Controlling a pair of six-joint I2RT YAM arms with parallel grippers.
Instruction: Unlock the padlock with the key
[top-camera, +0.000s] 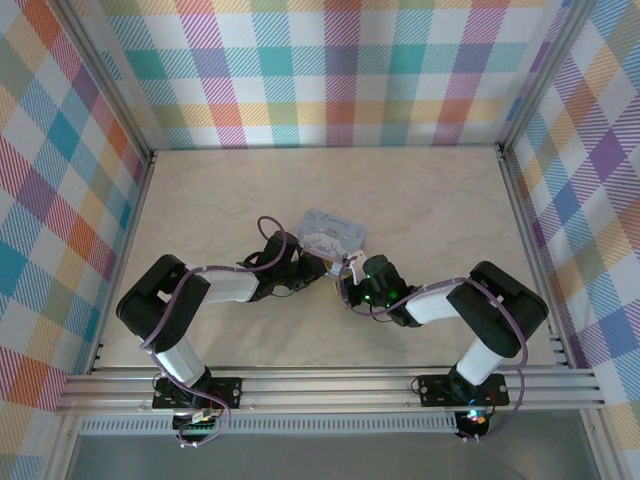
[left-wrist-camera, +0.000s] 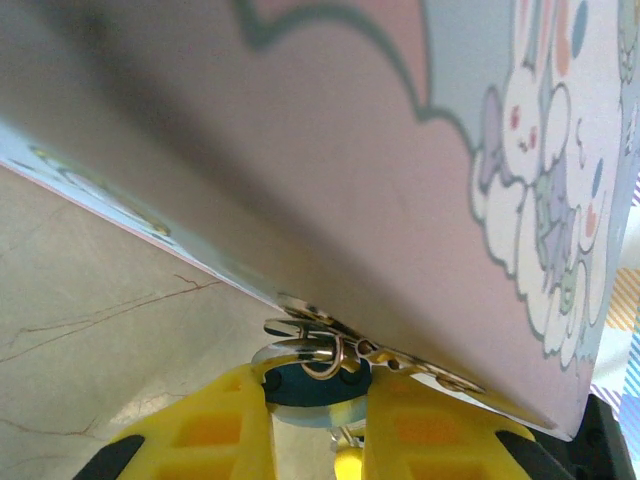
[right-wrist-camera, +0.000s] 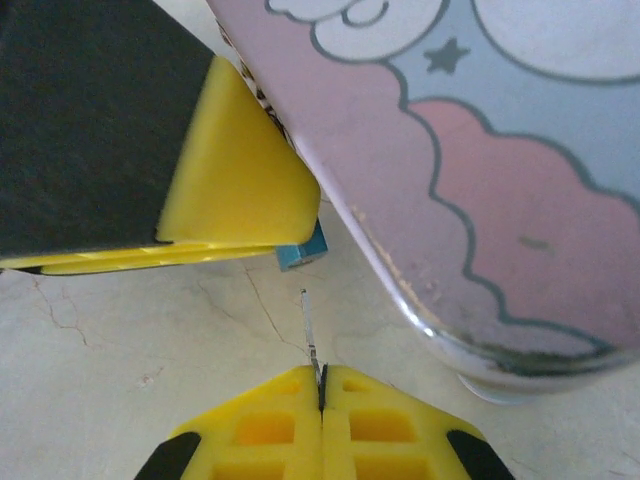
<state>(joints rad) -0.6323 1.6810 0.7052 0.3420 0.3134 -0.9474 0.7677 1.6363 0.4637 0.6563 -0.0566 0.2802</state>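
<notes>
One padlock (left-wrist-camera: 300, 390), blue with a dark face, sits under the clasp of one cartoon tin (left-wrist-camera: 400, 180), pinched between the narrow-set left gripper (left-wrist-camera: 318, 400). One thin key (right-wrist-camera: 309, 325) sticks out of the tightly closed right gripper (right-wrist-camera: 321, 375), its tip near the padlock. The table (top-camera: 430, 200) is marbled beige and the walls (top-camera: 340, 70) are plaid.

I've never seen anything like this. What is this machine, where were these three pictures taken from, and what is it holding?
These are two robot arms bolted to a table. One picture looks down from above; the other two come from a camera on each wrist. A cartoon-printed tin sits in front of them. The left arm's yellow fingers grip a tiny blue padlock at the tin's edge. The right arm's fingers pinch a thin metal key, its tip just short of the padlock.
</notes>
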